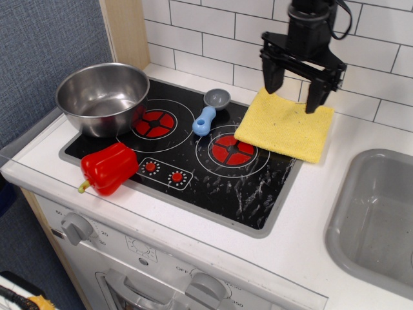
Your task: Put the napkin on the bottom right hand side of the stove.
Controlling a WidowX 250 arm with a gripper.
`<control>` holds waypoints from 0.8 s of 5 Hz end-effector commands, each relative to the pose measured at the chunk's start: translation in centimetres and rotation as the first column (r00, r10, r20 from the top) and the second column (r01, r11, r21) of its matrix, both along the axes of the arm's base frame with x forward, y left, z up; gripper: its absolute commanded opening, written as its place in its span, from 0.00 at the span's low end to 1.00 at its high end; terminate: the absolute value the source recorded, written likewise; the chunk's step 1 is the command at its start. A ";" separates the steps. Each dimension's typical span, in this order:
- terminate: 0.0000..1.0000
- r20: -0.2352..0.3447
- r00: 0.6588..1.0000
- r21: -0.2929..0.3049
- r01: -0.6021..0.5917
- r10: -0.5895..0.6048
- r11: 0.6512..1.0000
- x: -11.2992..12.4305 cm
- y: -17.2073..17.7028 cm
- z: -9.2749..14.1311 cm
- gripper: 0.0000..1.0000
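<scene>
One napkin waiting under spread jaws

One yellow napkin [286, 125] is seen lying flat at the upper right of the stove [193, 155], its left part draped over the black glass and touching the right burner [232, 150], its right part resting on the white counter [310, 213]. The gripper [294, 90] is held above the napkin's back edge, in the upper right of the frame, with its jaws spread wide and nothing between them; this is judged to be a line-up for a downward pinch. The lower right part of the stove, the likely target, is left bare. Nearer the middle, a blue scoop [208, 112] is laid between the burners. Further left, a red pepper [108, 168] is set at the stove's front edge and a steel bowl [102, 97] at its upper left corner. A grey sink [374, 219] is cut off by the right frame edge. Whether the fingertips touch the cloth cannot be made out, and the arm above is cropped.
</scene>
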State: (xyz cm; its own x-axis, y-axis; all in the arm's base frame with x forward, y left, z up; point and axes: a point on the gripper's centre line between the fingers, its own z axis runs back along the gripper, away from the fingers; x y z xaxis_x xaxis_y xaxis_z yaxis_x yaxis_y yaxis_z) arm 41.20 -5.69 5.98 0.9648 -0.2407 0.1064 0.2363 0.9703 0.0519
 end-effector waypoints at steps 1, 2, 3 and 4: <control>0.00 -0.079 0.992 -0.001 -0.099 0.098 0.995 0.6 1.9 -3.1 1.00; 0.00 -0.139 0.986 -0.004 -0.089 0.088 0.996 -0.1 1.7 -5.3 1.00; 0.00 -0.173 0.985 -0.019 -0.021 0.018 1.000 -2.3 0.3 -6.2 1.00; 0.00 -0.198 0.976 -0.005 0.093 -0.093 0.996 -5.9 -1.5 -5.8 1.00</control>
State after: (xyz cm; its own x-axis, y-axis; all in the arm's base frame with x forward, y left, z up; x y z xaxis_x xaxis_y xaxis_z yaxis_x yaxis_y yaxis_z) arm 36.55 -6.29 0.69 0.9575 -0.2843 -0.0484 0.2848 0.9586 0.0051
